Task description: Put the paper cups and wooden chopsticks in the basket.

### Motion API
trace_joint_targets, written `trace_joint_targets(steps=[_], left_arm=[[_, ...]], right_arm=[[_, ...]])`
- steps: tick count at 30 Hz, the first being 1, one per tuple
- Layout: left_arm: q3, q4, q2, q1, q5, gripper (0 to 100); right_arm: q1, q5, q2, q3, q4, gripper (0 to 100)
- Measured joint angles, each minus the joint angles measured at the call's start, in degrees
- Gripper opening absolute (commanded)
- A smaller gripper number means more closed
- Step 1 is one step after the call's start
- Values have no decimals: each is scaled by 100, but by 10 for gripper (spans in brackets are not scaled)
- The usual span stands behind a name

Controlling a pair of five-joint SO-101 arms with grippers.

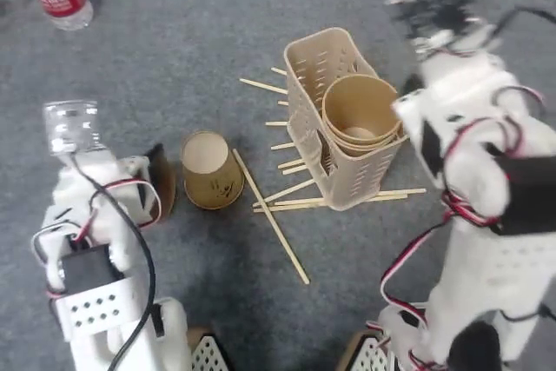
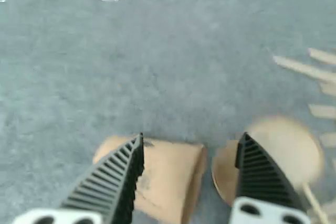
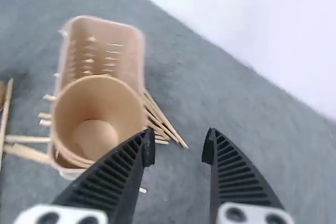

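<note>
Left pincer is hovering spread by the cup left of the basket; centring before closing seems wise. Right pincer is hanging spread.

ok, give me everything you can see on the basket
The basket is a beige, rectangular, plastic-looking bin with rounded corners and rows of slots in its walls. It appears to stand upright, mouth up, on the grey mat. Nested paper cups sit mouth-up in one end; the other end looks empty. Wooden chopsticks lie on the mat around its base, several reaching its foot or running under it.
</note>
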Motion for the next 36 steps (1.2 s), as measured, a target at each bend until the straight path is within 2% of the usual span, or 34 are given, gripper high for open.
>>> trace_joint_targets(steps=[3, 6, 9, 18, 22, 27, 33, 36], left_arm=[[0, 334, 0, 53, -624, 261], [237, 545, 0, 79, -1248, 261], [607, 404, 0, 62, -1644, 261], [2145, -1899, 0, -475, -2875, 261], [2673, -2910, 0, -510, -3042, 261], [3112, -3587, 0, -510, -3042, 261], [3455, -3842, 0, -677, -3042, 258], [3455, -3587, 0, -853, -3042, 255]], right_arm=[[457, -264, -132, 9, 0, 169], [554, -316, -246, 246, 0, 169], [580, -352, -281, 642, 0, 169], [598, -360, -299, 1407, 0, 169], [580, -360, -299, 1459, 0, 169], [598, -360, -308, 1459, 0, 169], [589, -369, -308, 1459, 0, 167], [580, -369, -308, 1591, 0, 167]])
